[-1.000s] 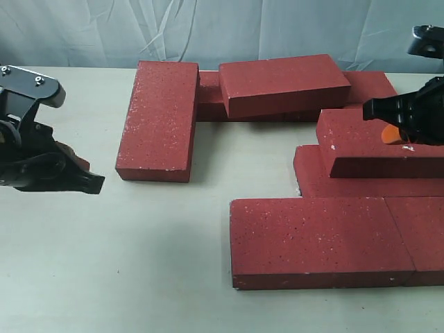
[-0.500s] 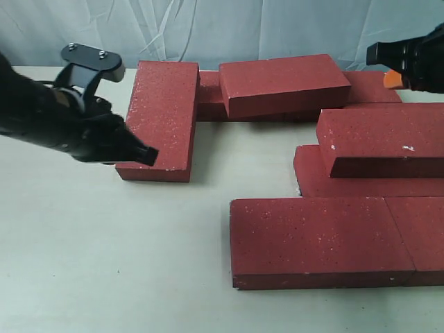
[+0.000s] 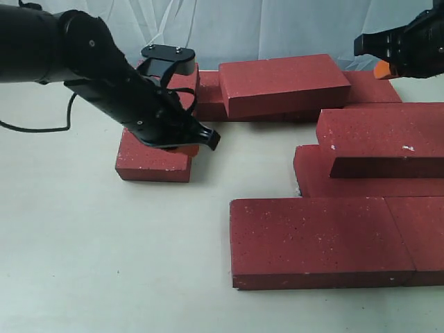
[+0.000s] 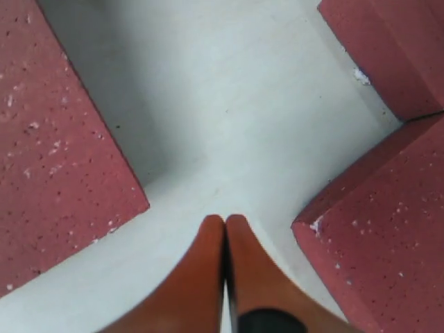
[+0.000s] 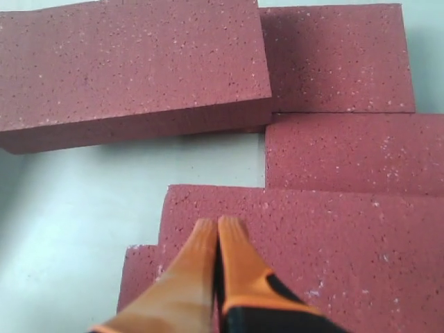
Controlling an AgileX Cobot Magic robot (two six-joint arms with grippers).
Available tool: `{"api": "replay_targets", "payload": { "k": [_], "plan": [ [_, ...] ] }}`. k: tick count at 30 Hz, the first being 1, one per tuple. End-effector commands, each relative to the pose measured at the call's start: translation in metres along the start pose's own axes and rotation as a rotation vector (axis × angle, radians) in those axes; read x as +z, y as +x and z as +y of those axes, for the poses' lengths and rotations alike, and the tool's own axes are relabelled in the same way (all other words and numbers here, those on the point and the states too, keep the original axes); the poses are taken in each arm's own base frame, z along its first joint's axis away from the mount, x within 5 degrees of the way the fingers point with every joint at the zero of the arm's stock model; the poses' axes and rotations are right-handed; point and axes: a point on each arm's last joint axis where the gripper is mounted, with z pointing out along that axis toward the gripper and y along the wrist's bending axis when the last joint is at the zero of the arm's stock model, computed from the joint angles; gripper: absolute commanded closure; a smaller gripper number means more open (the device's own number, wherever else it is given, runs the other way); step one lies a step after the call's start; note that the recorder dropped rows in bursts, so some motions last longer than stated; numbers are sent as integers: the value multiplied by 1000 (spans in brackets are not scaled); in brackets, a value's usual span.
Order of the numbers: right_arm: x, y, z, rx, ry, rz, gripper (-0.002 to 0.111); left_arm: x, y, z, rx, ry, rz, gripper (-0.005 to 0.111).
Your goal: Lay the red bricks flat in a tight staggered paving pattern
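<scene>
Red bricks (image 4: 48, 152) around left gripper (image 4: 225, 222)

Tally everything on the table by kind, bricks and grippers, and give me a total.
Red bricks: 9 countable in the exterior view, some stacked or overlapping; others may be hidden.
Grippers: 2, the left gripper and the right gripper, both shut and holding nothing.
Total: 11

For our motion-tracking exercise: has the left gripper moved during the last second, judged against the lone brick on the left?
Yes. The left gripper swung rightward, from left of the lone brick to above its right edge.
</scene>
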Motion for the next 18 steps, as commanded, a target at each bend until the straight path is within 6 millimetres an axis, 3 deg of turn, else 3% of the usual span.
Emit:
{"api": "replay_targets", "payload": {
  "k": [1,6,12,18],
  "plan": [
    [9,-12,-7,30,5,-2,109,5,-11,-4,-17,28,16,107],
    [13,-16,-37,134,28,24,109,14,-21,-7,-46,63,60,107],
    [4,-15,-82,238,96,-2,109,28,-26,2,-79,-19,159,107],
    [0,-7,-125,338,166,0,109,24,-39,-1,-18,-60,136,107]
  ]
}}
